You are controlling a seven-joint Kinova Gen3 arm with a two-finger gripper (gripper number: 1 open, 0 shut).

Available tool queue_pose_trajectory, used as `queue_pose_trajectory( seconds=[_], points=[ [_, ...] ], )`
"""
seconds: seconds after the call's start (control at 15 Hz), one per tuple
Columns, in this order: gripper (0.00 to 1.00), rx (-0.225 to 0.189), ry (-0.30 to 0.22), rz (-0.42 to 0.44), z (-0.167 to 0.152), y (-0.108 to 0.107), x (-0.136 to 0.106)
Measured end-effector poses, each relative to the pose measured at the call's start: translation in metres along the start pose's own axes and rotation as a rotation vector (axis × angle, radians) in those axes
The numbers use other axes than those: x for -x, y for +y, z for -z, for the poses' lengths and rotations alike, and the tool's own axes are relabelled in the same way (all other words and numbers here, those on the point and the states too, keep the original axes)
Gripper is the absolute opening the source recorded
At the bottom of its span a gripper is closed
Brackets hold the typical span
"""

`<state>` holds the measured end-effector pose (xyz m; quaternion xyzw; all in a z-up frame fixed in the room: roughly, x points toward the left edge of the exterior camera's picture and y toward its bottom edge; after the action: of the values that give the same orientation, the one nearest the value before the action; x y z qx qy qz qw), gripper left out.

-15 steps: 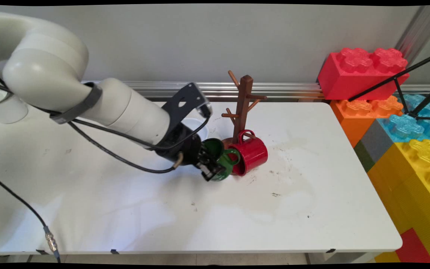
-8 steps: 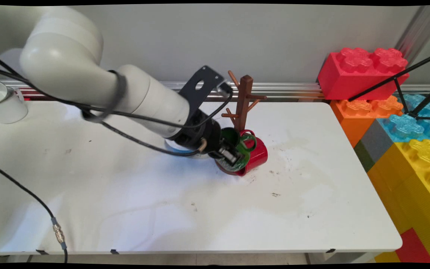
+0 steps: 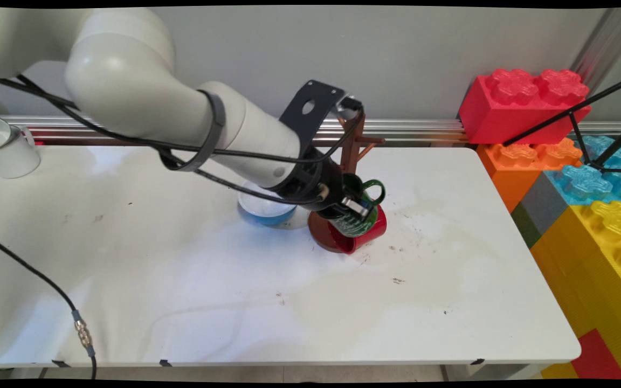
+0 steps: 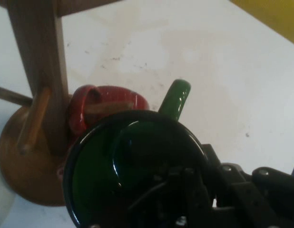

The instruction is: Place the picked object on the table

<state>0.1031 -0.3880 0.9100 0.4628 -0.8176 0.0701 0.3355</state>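
Note:
My gripper is shut on a green mug, one finger inside its rim and one outside. I hold it in the air, tilted, its handle pointing up and to the right. In the hand view the green mug fills the lower frame, mouth toward the camera, handle at the top. Right behind and below it a red mug hangs low on the brown wooden mug tree. The red mug and the tree's post show at the left of the hand view.
A blue and white bowl sits on the table just left of the tree's base. A white mug stands at the far left edge. Large red, orange, blue and yellow toy bricks are stacked past the table's right end.
The gripper has carried the green mug further up and to the right, in front of the red mug and the tree. The bowl is uncovered.

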Motion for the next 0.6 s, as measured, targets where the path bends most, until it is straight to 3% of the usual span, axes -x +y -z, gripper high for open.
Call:
queue_pose_trajectory(
  seconds=[0.6],
  points=[
    [0.00,0.010,0.041,0.059,0.006,0.024,-0.036]
  ],
)
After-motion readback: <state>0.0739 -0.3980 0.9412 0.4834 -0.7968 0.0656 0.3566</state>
